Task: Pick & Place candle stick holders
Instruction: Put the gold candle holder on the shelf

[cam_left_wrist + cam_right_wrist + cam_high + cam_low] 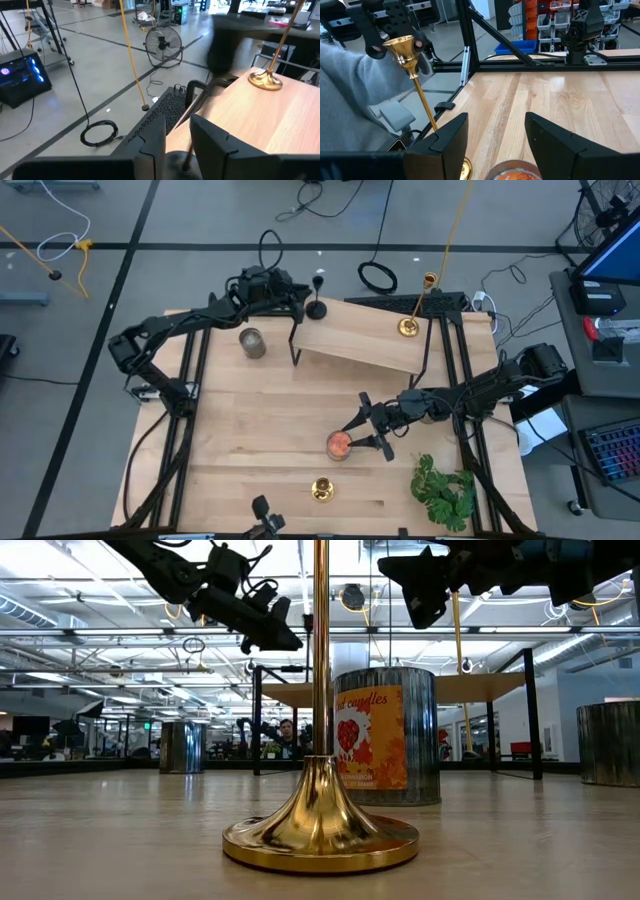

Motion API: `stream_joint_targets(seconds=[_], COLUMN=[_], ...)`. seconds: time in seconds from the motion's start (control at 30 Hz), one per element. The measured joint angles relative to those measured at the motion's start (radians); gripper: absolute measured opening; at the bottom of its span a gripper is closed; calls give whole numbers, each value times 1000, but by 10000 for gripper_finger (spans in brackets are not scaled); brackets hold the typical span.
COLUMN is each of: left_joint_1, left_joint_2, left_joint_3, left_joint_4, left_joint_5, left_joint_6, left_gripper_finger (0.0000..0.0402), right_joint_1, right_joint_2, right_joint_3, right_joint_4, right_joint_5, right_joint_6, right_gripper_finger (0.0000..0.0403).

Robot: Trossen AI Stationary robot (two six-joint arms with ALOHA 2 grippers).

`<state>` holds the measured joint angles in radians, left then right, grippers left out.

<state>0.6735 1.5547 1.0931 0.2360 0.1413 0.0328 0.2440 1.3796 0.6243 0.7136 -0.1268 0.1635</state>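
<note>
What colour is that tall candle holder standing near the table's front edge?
Shiny gold, stem and round base alike. The candle holder shows best in the low view.

Low view: front gold candle stick holder stem cut off by top edge, cup unseen | Left wrist view: black candle stick holder partly hidden behind left end effector fingers; its cup a dark blurred shape above bench | Right wrist view: orange-topped candle tin cut off by bottom edge

two gold candle stick holders, one black holder, three tins, one plant.
</note>
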Motion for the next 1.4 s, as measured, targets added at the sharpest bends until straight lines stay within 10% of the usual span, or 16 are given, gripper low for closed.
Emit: stream_joint_targets(seconds=[0.7, 1.4], left_joint_1=[-14, -148], left_joint_2=[-34, -494], left_joint_3=[-3, -3], left_joint_4=[-26, -533], left_joint_5=[102, 168], left_joint_6=[-22, 68], left_gripper_finger=[110, 111], right_joint_1=[13, 144], right_joint_2=[2, 399], right_joint_3=[0, 202], right_joint_4=[-29, 267], right_joint_5=[-2, 13], right_joint_6=[0, 34], right_gripper_finger=[192, 192])
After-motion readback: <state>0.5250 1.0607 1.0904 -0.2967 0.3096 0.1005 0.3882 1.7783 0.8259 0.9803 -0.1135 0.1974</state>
